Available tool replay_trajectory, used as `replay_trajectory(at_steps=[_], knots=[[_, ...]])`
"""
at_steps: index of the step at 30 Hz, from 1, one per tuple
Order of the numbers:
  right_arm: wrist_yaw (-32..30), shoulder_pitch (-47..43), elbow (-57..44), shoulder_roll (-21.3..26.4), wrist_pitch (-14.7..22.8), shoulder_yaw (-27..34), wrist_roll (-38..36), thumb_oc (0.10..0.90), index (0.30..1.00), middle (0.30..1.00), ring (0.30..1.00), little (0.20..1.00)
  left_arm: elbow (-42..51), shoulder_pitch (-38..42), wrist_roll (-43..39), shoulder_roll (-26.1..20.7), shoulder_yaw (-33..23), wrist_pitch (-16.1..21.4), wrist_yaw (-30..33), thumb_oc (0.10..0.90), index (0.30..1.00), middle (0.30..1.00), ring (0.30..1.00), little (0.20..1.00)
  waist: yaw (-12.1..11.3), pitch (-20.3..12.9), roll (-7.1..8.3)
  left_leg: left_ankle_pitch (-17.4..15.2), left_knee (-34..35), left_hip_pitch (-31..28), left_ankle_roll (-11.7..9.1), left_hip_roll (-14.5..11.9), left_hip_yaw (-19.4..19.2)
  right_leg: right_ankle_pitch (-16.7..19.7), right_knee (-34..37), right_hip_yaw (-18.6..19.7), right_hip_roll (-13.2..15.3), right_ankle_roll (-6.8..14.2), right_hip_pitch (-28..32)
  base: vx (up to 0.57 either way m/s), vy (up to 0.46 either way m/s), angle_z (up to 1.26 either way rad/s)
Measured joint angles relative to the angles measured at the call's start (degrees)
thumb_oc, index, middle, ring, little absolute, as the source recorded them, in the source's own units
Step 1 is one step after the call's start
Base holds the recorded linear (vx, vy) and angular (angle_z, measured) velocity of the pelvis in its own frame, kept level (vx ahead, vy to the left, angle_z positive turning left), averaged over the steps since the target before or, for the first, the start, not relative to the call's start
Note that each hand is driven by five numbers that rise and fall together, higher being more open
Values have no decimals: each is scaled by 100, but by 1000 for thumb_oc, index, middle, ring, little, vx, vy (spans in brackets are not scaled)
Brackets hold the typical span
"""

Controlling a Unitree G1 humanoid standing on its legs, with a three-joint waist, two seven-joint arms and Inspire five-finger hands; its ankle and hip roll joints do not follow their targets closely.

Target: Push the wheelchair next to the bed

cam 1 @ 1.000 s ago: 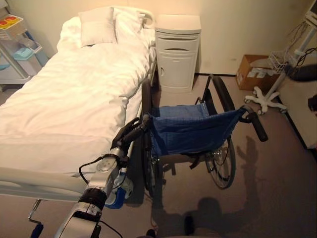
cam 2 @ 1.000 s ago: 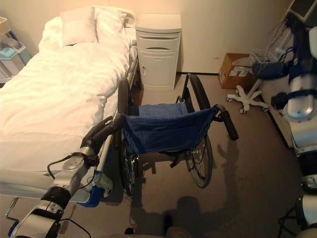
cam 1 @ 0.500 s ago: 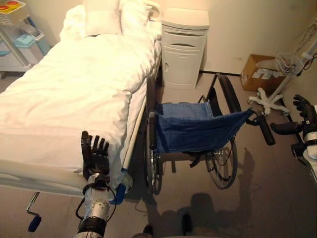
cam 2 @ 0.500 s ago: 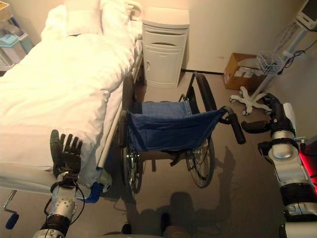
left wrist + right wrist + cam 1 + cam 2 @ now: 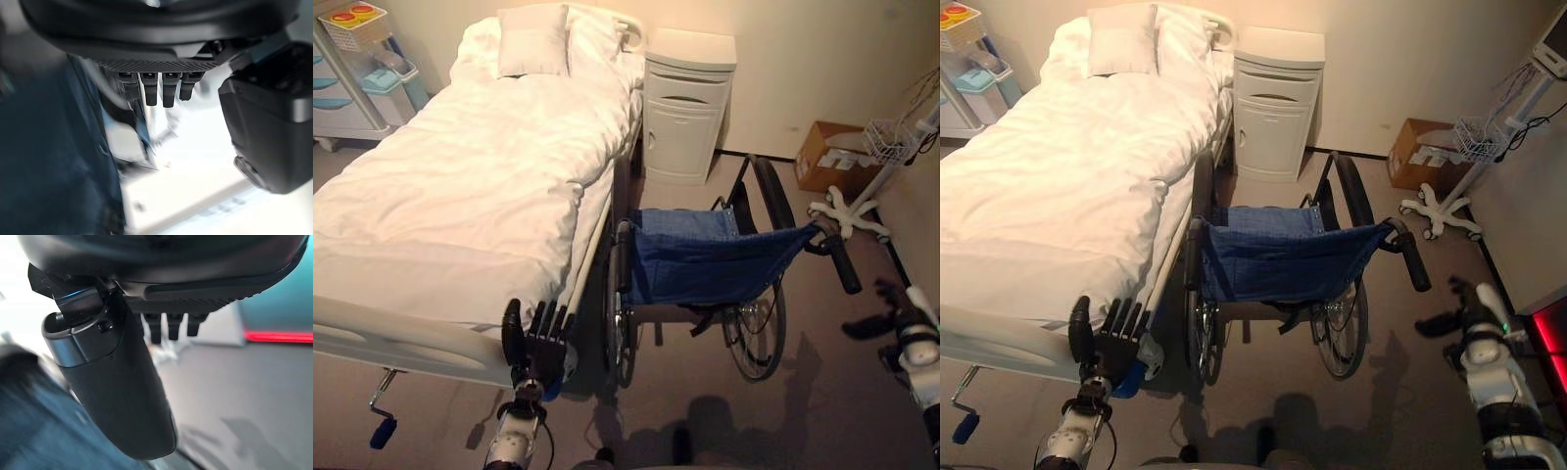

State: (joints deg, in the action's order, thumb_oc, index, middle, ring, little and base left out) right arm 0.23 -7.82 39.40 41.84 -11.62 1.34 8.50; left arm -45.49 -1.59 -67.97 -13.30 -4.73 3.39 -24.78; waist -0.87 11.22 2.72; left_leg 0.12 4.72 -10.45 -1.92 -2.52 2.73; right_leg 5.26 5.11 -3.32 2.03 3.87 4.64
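The wheelchair (image 5: 705, 269), with its blue sling seat and back, stands on the floor (image 5: 822, 392) just beside the right edge of the bed (image 5: 460, 196), its left wheel close against the bed frame and its right push handle (image 5: 842, 262) sticking out toward the near right. Neither hand touches it. The left hand (image 5: 536, 338) is raised at the near left, in front of the bed's footboard (image 5: 401, 343), its fingers (image 5: 548, 318) straight and spread, holding nothing. The right hand (image 5: 1464, 311) hangs at the near right over the floor, apart from the push handle, with its fingers straight and relaxed and its thumb out to the side. At the far end a white bedside cabinet (image 5: 688, 117) stands against the wall beside the pillows (image 5: 533, 39), and a cardboard box (image 5: 827, 157) sits on the floor further right.
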Motion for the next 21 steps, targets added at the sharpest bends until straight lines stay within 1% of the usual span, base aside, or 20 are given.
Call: replay_trajectory(at_steps=[2, 4, 5, 6, 7, 8, 9, 10, 11, 12, 13, 14, 17, 18, 19, 21], knots=[[220, 49, 279, -101, -37, -99, 292, 800, 900, 900, 900, 900, -134, -27, 529, -11, 72, 35, 187, 800, 900, 900, 900, 900, -11, -2, -3, 0, -1, 1, 0, -1, 2, 1, 0, -1, 0, 1, 0, 0, 0, 0], [548, 112, 674, -239, -62, -285, 586, 800, 900, 900, 900, 900, -380, -60, 1459, -33, 215, 223, 636, 800, 900, 900, 900, 900, -21, -2, -3, 0, -12, 12, 0, -5, 6, 1, 0, -8, -4, 1, -1, 0, 0, 0], [631, 146, 715, -276, -61, -306, 647, 800, 900, 900, 900, 900, -445, -65, 1659, -34, 215, 256, 773, 800, 900, 900, 900, 900, -19, -2, -3, 0, -17, 17, 0, -6, 7, 1, 0, -9, -5, 1, -2, 0, 0, 0], [739, 176, 804, -324, -59, -454, 697, 800, 900, 900, 900, 900, -538, -87, 2083, -52, 213, 354, 1039, 800, 900, 900, 900, 900, -22, -5, -7, 0, -25, 23, 0, -9, 12, 1, 0, -15, -5, 1, -2, 0, 0, 0], [823, 192, 817, -351, -59, -489, 696, 800, 900, 900, 900, 900, -554, -93, 2303, -68, 221, 383, 1128, 800, 900, 900, 900, 900, -26, -5, -7, 0, -25, 26, -1, -8, 14, 1, 0, -17, -5, 1, -2, -17, -2, 3], [877, 248, 822, -483, -49, -522, 698, 800, 900, 900, 900, 900, -556, -97, 2850, -87, 282, 493, 1350, 800, 900, 900, 900, 900, -40, -16, -3, 1, -28, 33, -1, -11, 19, 1, 1, -29, -5, 1, -2, 0, 0, 0], [902, 267, 821, -559, -40, -555, 690, 800, 900, 900, 900, 900, -557, -98, 3120, -102, 334, 544, 1458, 800, 900, 900, 900, 900, -46, -28, 2, 1, -31, 34, -2, -12, 21, 1, 1, -30, -7, 0, -2, 0, 0, 0], [944, 278, 815, -725, -33, -684, 665, 800, 900, 900, 900, 900, -564, -96, 3632, -128, 446, 625, 1688, 800, 900, 900, 900, 900, -49, -38, 11, -1, -56, 46, -1, -13, 23, 2, 0, -31, -9, 0, -2, 0, 0, 0], [977, 325, 811, -948, 28, -709, 607, 800, 900, 900, 900, 900, -564, -97, 4118, -130, 490, 655, 1857, 800, 900, 900, 900, 900, -53, -48, 20, 0, -63, 54, -2, -11, 30, 3, 0, -36, -8, 0, -2, 0, 0, 0], [1006, 353, 812, -1045, 75, -739, 507, 800, 900, 900, 900, 900, -569, -97, 4326, -131, 509, 657, 1917, 800, 900, 900, 900, 900, -64, -51, 17, 0, -64, 56, -2, -8, 30, 4, 0, -36, -4, 1, -2, -11, 10, 5], [970, 432, 825, -1289, 150, -768, 385, 800, 900, 900, 900, 900, -647, -102, 4640, -165, 667, 702, 2022, 800, 900, 900, 900, 900, -69, -86, 6, 0, -70, 72, -1, -7, 26, 3, 0, -37, 4, 1, -11, -7, 19, 4], [931, 474, 851, -1422, 188, -791, 350, 800, 900, 900, 900, 900, -714, -107, 4778, -192, 743, 714, 2062, 800, 900, 900, 900, 900, -70, -125, 5, -1, -66, 79, -1, -9, 25, 0, 0, -38, 3, 0, -16, 0, 0, 0], [706, 680, 1035, -2171, 506, -1025, -441, 800, 900, 900, 900, 900, -1011, -232, 5625, -265, 1151, 697, 2197, 800, 900, 900, 900, 900, -31, -297, -28, -1, -37, 94, 1, -5, 6, -2, 0, -27, 7, -2, -56, -1, 63, -3], [653, 714, 1069, -2285, 551, -1079, -542, 800, 900, 900, 900, 900, -1058, -266, 5727, -263, 1190, 689, 2204, 800, 900, 900, 900, 900, -32, -325, -36, 0, -25, 94, 1, -5, 6, -1, -1, -31, 6, -3, -59, -5, 63, -3], [636, 779, 1148, -2499, 601, -1135, -839, 800, 900, 900, 900, 900, -1176, -289, 5953, -258, 1345, 656, 2188, 800, 900, 900, 900, 900, -16, -348, -62, 0, -20, 95, 3, 4, 2, -1, -1, -28, 11, -2, -68, -2, 56, -1], [576, 810, 1451, -2765, 750, -1134, -1201, 800, 900, 900, 900, 900, -1398, -296, 6362, -254, 1555, 649, 2169, 800, 900, 900, 900, 900, -13, -377, -107, 8, -13, 106, 15, 13, 0, 1, -1, -23, 26, 0, -82, -6, 81, 0]])
